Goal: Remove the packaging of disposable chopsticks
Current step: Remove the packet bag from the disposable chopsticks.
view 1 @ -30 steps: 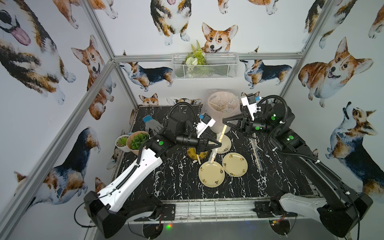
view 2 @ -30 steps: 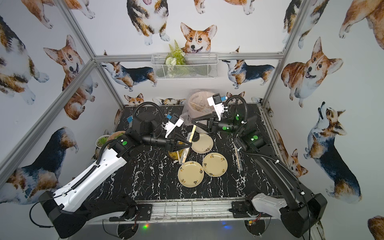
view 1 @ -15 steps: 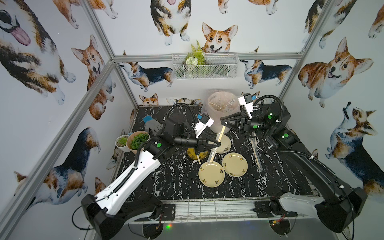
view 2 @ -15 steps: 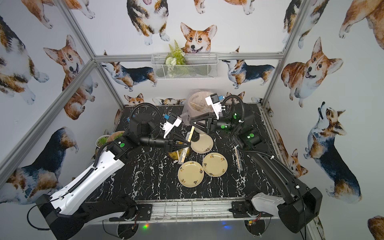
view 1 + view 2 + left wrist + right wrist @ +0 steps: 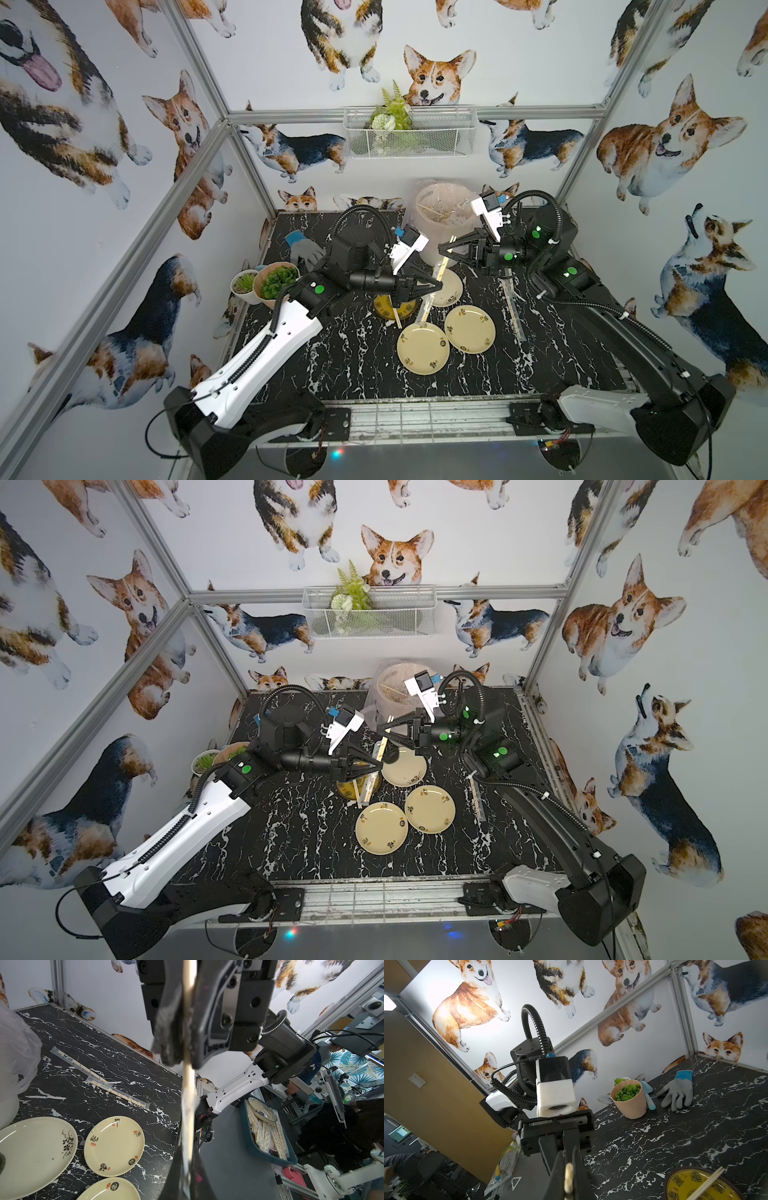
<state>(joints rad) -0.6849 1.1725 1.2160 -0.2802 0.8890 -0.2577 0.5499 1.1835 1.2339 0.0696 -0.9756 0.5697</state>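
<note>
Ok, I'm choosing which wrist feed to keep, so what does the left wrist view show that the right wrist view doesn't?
Left wrist only: two wrapped pairs and lying flat, pale plates, the bin bag.
Right wrist only: a glove, a succulent pot, a yellow plate with bare chopsticks across it.
Both: the marble table and the held chopsticks.

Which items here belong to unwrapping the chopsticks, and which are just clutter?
Job: pale wooden chopstick pair in the right gripper; its clear crinkly plastic sleeve; two sleeved pairs lying on the black marble table; bare sticks in the yellow bowl.
Lying about: three cream round plates; grey work glove; green succulents in pots; teal trowel.
</note>
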